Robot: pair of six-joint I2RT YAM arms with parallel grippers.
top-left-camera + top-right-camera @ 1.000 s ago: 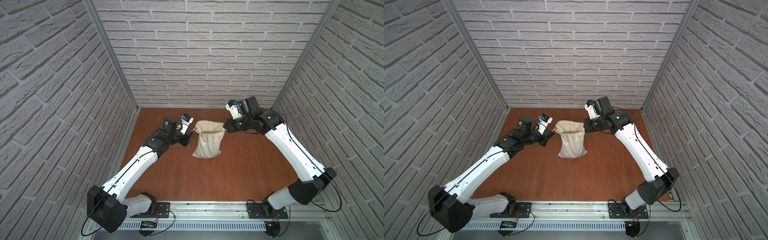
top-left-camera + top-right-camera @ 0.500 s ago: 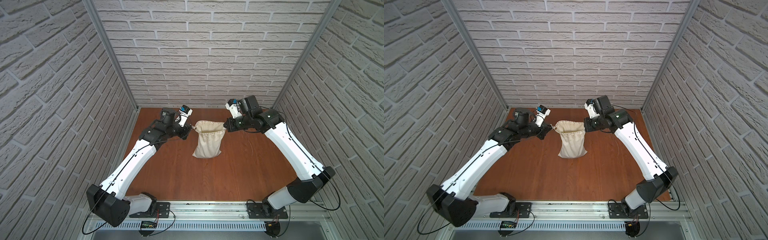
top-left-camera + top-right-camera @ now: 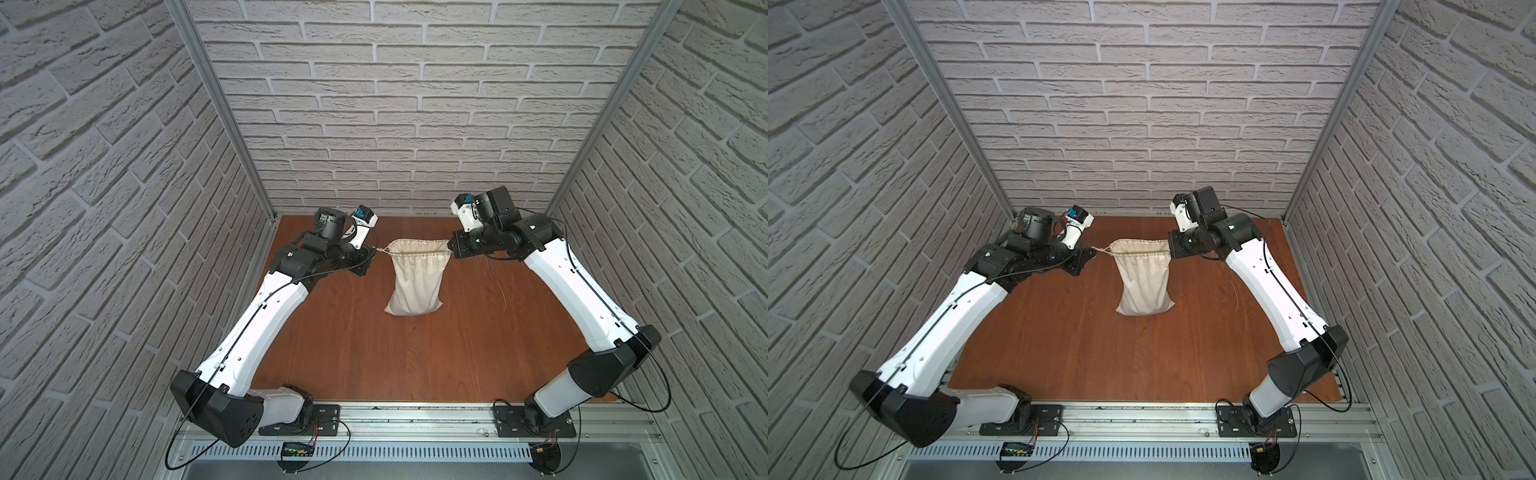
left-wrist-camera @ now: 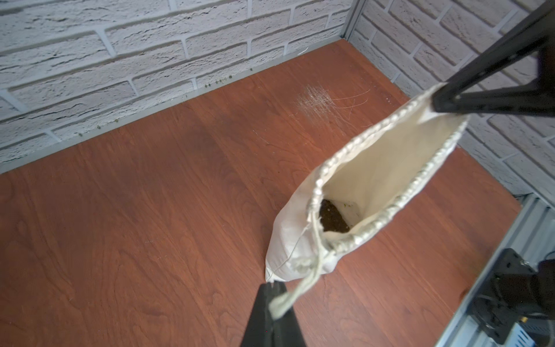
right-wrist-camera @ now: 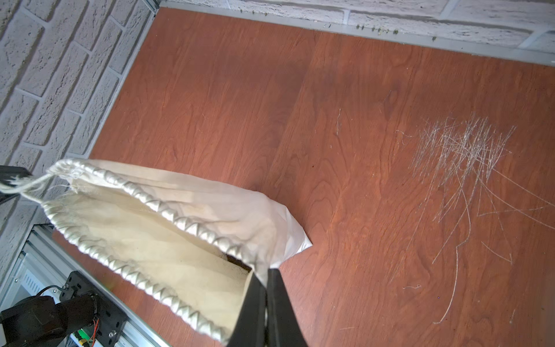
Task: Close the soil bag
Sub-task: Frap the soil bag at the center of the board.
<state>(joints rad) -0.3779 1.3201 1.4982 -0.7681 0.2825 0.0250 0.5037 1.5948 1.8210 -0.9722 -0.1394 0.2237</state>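
We had our left pincer (image 4: 272,285) clamped on the cord (image 4: 300,288), the right pincer (image 5: 265,275) on the hem (image 5: 168,210); the soil bag (image 3: 415,278) gaped (soil (image 4: 332,217) showing), uncinched.

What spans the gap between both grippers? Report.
The open mouth of the soil bag: left gripper pinches its cord, right gripper its hem, in both top views.

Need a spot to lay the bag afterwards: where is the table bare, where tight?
Bare: the table between the soil bag and the front rail, and behind the bag to the back wall. Crowded: beside its mouth, at the left gripper and right gripper.
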